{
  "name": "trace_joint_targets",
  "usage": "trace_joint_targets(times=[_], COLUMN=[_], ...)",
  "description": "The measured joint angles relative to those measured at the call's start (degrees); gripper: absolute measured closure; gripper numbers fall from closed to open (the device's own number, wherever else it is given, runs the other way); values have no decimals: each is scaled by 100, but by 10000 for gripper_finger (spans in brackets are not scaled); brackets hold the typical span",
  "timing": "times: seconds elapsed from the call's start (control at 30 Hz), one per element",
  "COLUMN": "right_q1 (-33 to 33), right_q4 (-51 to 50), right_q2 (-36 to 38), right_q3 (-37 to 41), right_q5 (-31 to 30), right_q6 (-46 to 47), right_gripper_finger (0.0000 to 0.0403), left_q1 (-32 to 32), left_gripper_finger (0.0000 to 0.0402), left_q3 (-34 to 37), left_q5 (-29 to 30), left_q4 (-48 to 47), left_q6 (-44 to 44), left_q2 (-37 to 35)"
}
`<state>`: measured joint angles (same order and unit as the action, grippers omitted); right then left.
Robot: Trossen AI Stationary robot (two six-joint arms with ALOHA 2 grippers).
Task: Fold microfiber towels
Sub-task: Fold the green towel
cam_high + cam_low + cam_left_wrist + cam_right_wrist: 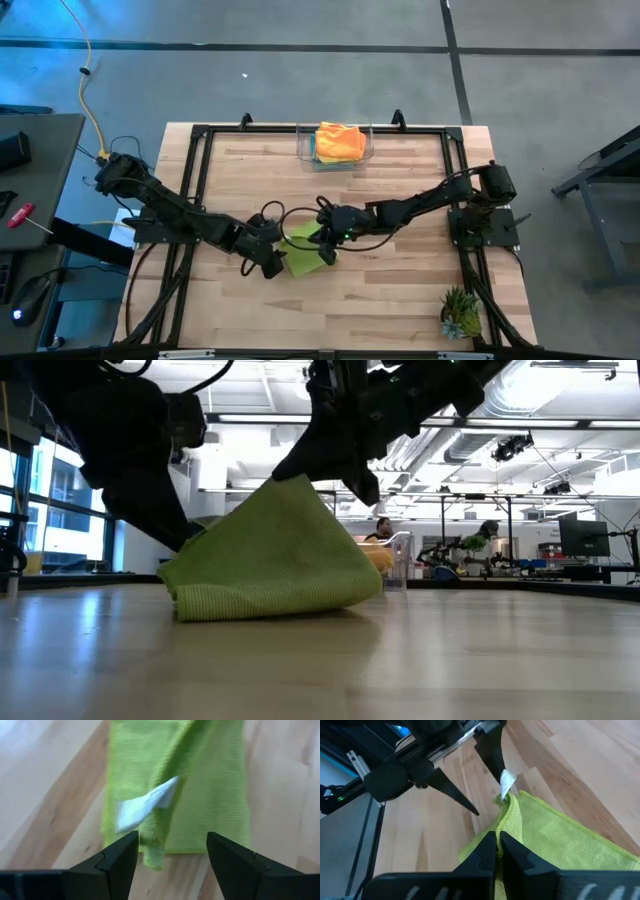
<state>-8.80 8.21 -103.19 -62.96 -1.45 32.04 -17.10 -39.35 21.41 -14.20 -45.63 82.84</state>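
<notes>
R pincer (498, 851) pinches lime green towel (305, 250) edge up off table (400, 300); L pincer (172, 857) wide beside it

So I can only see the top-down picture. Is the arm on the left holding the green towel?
Observer: No. The left gripper has its fingers spread apart, and the lime green towel lies just ahead of them, untouched.
Operator: What about the other arm?
Observer: The right gripper has its fingers shut on a fold of the towel near its white tag.
Operator: Is the towel flat on the table?
Observer: Not all of it. In the low view one corner is lifted into a peak while the rest sits on the table.
</notes>
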Motion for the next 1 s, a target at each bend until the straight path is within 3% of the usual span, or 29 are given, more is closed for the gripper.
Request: trace_joint_targets(times=[0.23,0.57,0.83,1.0], right_q1=[0,21,221,320], right_q4=[54,-26,-443,-515], right_q2=[149,308,266,55], right_q3=[4,4,4,4], right_q5=[0,0,-399,-414], right_q6=[-92,-105,3,4], right_gripper_finger=[402,402,402,402], left_q1=[0,-158,-257,-107], left_gripper_finger=[228,391,399,398], left_q3=[-2,-2,-11,-7], left_q5=[-27,411,311,252], left_q4=[332,27,-442,-470], left_q6=[348,112,-891,-1022], left_q2=[271,240,180,204])
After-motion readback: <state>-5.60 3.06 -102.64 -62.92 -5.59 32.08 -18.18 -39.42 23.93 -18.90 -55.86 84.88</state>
